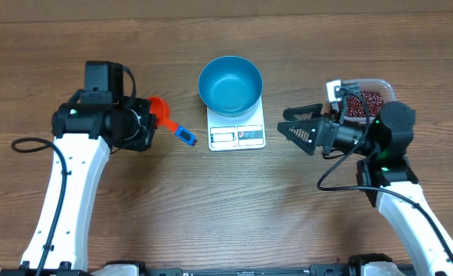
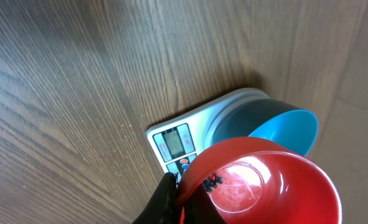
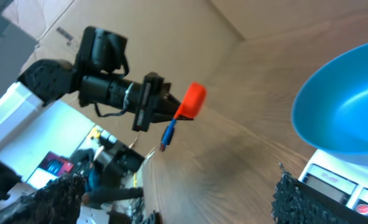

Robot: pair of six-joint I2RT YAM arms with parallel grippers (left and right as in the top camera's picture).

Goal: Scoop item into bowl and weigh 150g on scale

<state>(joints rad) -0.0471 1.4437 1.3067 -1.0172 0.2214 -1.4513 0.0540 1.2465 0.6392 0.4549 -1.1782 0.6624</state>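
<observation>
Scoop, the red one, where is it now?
Overhead, the scoop is on the left side, gripped by the left claw, just left of the scale with the bowl on it.

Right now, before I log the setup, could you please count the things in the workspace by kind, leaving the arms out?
blue bowl: 1
white scale: 1
red scoop: 1
clear tub of beans: 1
Total: 4
</observation>
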